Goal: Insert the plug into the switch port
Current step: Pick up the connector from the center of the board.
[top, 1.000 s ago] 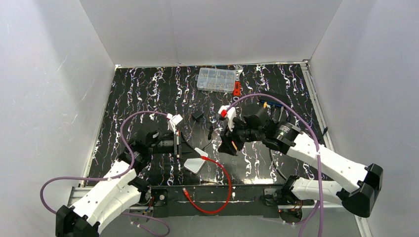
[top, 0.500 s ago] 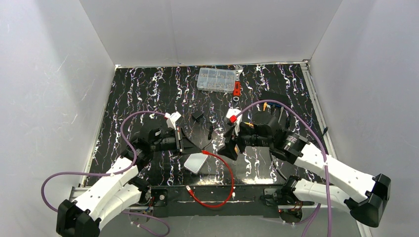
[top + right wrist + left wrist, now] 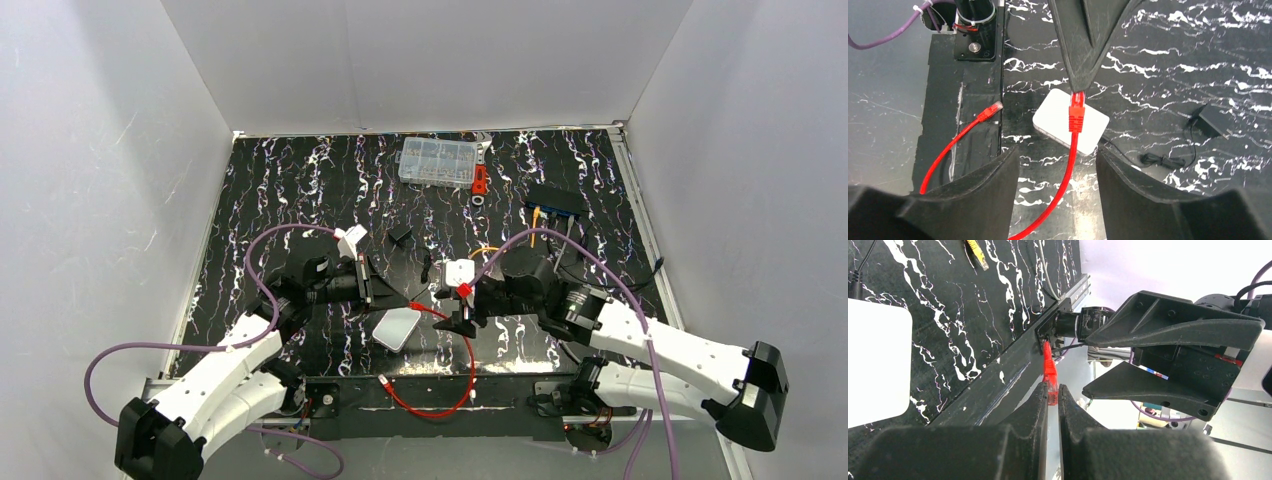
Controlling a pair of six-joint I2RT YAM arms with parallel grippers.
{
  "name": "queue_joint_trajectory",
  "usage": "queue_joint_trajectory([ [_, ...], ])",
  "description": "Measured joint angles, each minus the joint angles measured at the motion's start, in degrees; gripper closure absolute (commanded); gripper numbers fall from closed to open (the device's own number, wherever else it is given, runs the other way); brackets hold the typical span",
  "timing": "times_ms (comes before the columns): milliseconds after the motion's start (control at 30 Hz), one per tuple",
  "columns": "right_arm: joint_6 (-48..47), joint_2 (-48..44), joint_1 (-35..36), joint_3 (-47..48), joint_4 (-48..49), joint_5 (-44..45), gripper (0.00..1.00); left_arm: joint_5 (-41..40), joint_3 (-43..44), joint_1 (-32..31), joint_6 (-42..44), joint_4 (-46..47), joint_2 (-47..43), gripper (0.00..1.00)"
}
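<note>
The switch (image 3: 556, 199), a flat black box with a blue edge, lies at the back right; its ports are too small to make out. A thin orange cable (image 3: 484, 249) runs from it behind my right arm. Its plug (image 3: 977, 252) lies on the table, held by nothing. My left gripper (image 3: 405, 302) is shut on the red connector (image 3: 1050, 385) of the red wire (image 3: 466, 365), above the white-grey box (image 3: 397, 328). My right gripper (image 3: 452, 310) is open and faces it, with its fingers (image 3: 998, 185) either side of the red wire (image 3: 1068, 165) and not touching it.
A clear parts organiser (image 3: 437, 161) and a small red item (image 3: 480, 180) sit at the back. A small black adapter (image 3: 401, 234) lies mid-table, and its thin lead (image 3: 1215, 121) is beside the white box. The red wire's free end (image 3: 381, 381) rests on the black front rail (image 3: 500, 395).
My right arm has moved a little toward the front, uncovering the switch, and still faces the left gripper. The left gripper moved slightly right with the red connector.
</note>
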Motion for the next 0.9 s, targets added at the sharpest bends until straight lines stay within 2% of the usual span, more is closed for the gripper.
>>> queue_joint_trajectory([
  [333,-3.75,5.65,0.05,0.13,4.32,-1.96,0.48,1.64,0.00,0.00,0.02,0.52,0.00,1.00],
  [800,-3.68,8.80,0.05,0.97,7.10,-2.49,0.62,2.82,0.00,0.00,-0.46,1.59,0.00,1.00],
  [900,-3.70,9.03,0.05,1.30,7.15,-2.63,0.69,2.87,0.00,0.00,-0.61,1.98,0.00,1.00],
])
